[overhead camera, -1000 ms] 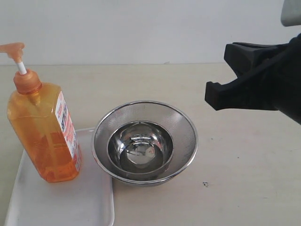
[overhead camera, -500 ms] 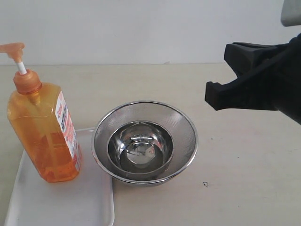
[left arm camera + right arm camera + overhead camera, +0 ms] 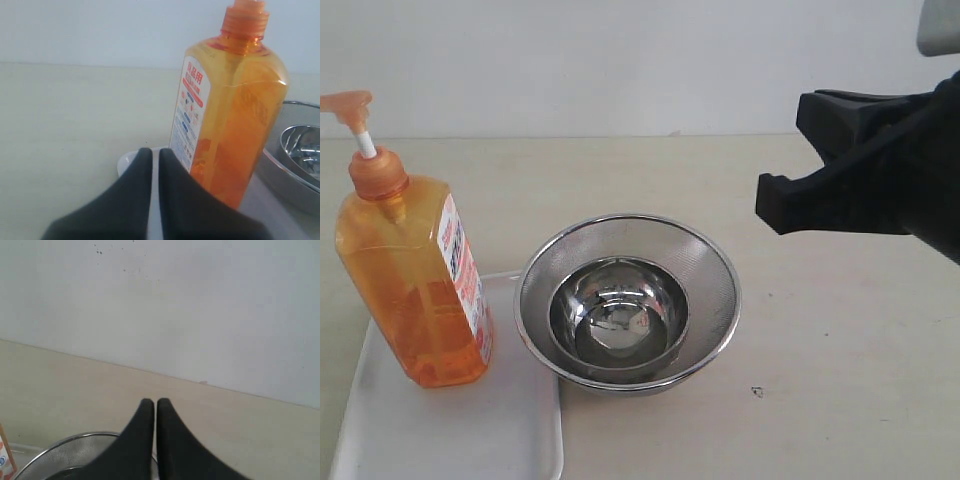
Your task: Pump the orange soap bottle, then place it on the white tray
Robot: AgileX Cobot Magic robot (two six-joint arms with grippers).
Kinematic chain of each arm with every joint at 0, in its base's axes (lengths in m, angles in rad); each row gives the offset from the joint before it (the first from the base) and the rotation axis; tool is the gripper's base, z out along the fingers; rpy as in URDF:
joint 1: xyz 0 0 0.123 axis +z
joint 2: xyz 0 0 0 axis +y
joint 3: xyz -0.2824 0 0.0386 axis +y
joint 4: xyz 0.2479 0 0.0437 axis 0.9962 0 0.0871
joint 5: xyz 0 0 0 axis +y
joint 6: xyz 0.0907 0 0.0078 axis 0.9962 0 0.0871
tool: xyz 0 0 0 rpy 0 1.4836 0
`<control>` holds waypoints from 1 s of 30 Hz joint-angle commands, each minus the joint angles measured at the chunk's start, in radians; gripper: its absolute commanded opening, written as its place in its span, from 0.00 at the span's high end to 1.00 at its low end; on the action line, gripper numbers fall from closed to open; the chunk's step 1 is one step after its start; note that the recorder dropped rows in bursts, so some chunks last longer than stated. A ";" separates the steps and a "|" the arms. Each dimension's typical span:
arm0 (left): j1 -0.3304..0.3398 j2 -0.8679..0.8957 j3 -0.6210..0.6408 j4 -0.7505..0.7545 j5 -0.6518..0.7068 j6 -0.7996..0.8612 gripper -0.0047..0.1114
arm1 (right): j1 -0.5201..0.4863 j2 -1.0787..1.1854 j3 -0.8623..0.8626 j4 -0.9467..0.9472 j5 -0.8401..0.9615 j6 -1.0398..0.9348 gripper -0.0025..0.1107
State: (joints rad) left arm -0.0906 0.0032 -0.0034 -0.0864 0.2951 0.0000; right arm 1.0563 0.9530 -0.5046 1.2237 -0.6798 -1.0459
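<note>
As it stands on white tray (image 3: 450, 440), orange soap bottle (image 3: 405, 290) — translucent, red-and-white label

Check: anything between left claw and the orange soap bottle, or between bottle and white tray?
Nothing visible. The shut left claw sits just short of the orange soap bottle with no object between. The bottle already stands on the white tray; the mesh bowl is beside it, not blocking.

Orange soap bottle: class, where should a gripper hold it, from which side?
The orange soap bottle stands upright: take its mid-body, closing on the two broad flat faces. Come from the side away from the steel mesh bowl, which crowds the labelled edge.
</note>
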 commanded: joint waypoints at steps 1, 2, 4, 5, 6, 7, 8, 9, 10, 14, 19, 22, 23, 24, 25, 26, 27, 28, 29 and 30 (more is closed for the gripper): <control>0.003 -0.003 0.003 0.002 0.001 -0.011 0.92 | -0.001 -0.028 0.005 -0.002 -0.013 -0.010 0.98; 0.003 -0.003 0.003 0.002 0.001 -0.011 0.92 | -0.001 -0.047 0.005 0.009 0.002 -0.010 0.98; 0.003 -0.003 0.003 0.002 0.001 -0.011 0.92 | -0.005 -0.095 0.005 0.051 0.029 -0.033 0.98; 0.003 -0.003 0.003 0.002 0.001 -0.011 0.92 | -0.021 -0.122 0.005 0.070 0.067 -0.048 0.98; 0.003 -0.003 0.003 0.002 0.001 -0.011 0.92 | -0.048 -0.150 0.005 0.084 0.117 -0.062 0.98; 0.003 -0.003 0.003 0.002 0.001 -0.011 0.92 | -0.076 -0.170 0.005 0.092 0.163 -0.072 0.98; 0.003 -0.003 0.003 0.002 0.001 -0.011 0.92 | -0.124 -0.201 0.005 0.091 0.242 -0.077 0.98; 0.003 -0.003 0.003 0.002 0.001 -0.011 0.92 | -0.160 -0.221 0.005 0.091 0.297 -0.088 0.98; 0.003 -0.003 0.003 0.002 0.001 -0.011 0.92 | -0.196 -0.239 0.005 0.091 0.349 -0.094 0.98; 0.003 -0.003 0.003 0.002 0.001 -0.011 0.92 | -0.406 -0.329 0.034 0.087 0.588 -0.112 0.98; 0.003 -0.003 0.003 0.002 0.001 -0.011 0.92 | -0.677 -0.459 0.170 0.091 0.711 -0.049 0.98; 0.003 -0.003 0.003 0.002 0.001 -0.011 0.92 | -0.807 -0.582 0.255 0.104 0.748 -0.028 0.98; 0.003 -0.003 0.003 0.002 0.001 -0.011 0.92 | -0.838 -0.626 0.276 0.104 0.761 -0.028 0.98; 0.003 -0.003 0.003 0.002 0.001 -0.011 0.92 | -0.860 -0.663 0.290 0.104 0.771 -0.028 0.98; 0.003 -0.003 0.003 0.002 0.001 -0.011 0.92 | -0.882 -0.713 0.307 0.104 0.780 -0.028 0.98; 0.003 -0.003 0.003 0.002 0.001 -0.011 0.92 | -0.899 -0.760 0.320 0.104 0.786 -0.028 0.98; 0.003 -0.003 0.003 0.002 0.001 -0.011 0.92 | -0.909 -0.801 0.329 0.104 0.794 -0.028 0.98; 0.003 -0.003 0.003 0.002 0.001 -0.011 0.92 | -0.917 -0.835 0.336 0.102 0.797 -0.028 0.98; 0.003 -0.003 0.003 0.002 0.001 -0.011 0.92 | -0.918 -0.864 0.342 0.102 0.798 -0.028 0.98; 0.003 -0.003 0.003 0.002 0.001 -0.011 0.92 | -0.918 -0.881 0.347 0.100 0.798 -0.037 0.98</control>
State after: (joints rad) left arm -0.0906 0.0032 -0.0034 -0.0864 0.2951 0.0000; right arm 0.1502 0.1380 -0.1747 1.3277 0.0994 -1.0733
